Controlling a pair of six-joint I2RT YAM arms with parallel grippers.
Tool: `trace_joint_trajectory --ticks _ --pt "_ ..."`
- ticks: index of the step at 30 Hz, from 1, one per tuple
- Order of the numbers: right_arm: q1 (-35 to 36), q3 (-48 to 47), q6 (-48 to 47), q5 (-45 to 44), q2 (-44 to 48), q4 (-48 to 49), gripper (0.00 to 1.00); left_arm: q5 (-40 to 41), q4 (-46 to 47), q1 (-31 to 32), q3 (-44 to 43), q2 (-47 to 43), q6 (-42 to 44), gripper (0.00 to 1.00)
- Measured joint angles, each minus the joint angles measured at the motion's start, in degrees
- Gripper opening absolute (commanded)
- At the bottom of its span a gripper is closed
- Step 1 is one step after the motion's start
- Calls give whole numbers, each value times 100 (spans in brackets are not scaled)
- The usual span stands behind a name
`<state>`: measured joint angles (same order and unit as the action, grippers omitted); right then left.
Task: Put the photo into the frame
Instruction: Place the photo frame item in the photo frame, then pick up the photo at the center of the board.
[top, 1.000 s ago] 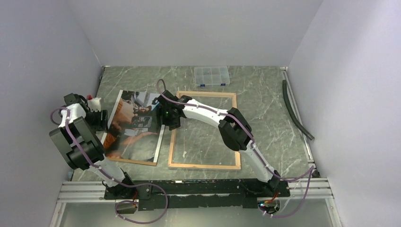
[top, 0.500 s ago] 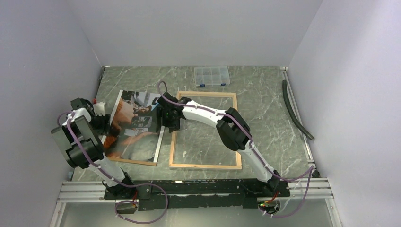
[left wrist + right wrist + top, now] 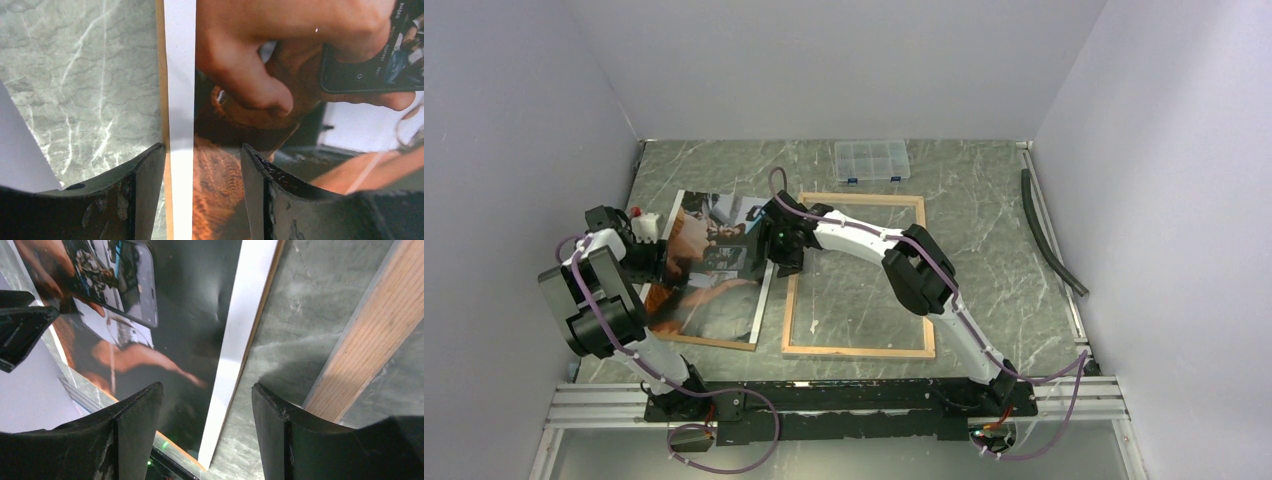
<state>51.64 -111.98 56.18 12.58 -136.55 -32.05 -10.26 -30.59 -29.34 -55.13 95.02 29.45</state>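
Note:
The photo (image 3: 716, 300) lies picture side up on a brown backing board (image 3: 714, 342), left of the frame (image 3: 856, 199). The frame lies wood side up on the table. My left gripper (image 3: 664, 265) hangs open over the photo's left edge. Its jaws straddle the white border (image 3: 180, 75) and the board's edge (image 3: 160, 75). My right gripper (image 3: 769, 250) stands open over the photo's right edge. The white border (image 3: 240, 320) runs between its fingers (image 3: 135, 430), and the frame's wooden bar (image 3: 370, 340) lies just beyond.
A clear plastic compartment box (image 3: 872, 160) sits at the back of the table. A black hose (image 3: 1049, 235) runs along the right wall. Grey walls close in on the left, right and back. The metal rail (image 3: 844, 400) carries the arm bases.
My left gripper has moved right, from beside the photo onto its left edge, with the jaws a little narrower. The right gripper has barely shifted.

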Motion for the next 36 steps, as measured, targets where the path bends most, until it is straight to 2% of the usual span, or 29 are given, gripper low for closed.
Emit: trace_joint_trajectory --ticks 3,8,12,17,24,36 --pt "-22 0 109 -9 -7 68 69 -210 -219 -9 -81 20 103 64" --pt "-57 195 256 -87 74 225 69 -704 -1220 -7 -476 9 232 68" --pt "-61 326 337 -118 136 352 69 -769 -1648 13 -927 -127 247 67" --pt "-61 372 378 -118 155 396 68 -317 -1272 -63 -1043 -240 247 63" --pt "-61 398 402 -118 164 420 68 433 -409 -85 -234 22 247 62" --pt "-68 472 409 -90 197 503 68 444 -7 192 76 -155 214 60"
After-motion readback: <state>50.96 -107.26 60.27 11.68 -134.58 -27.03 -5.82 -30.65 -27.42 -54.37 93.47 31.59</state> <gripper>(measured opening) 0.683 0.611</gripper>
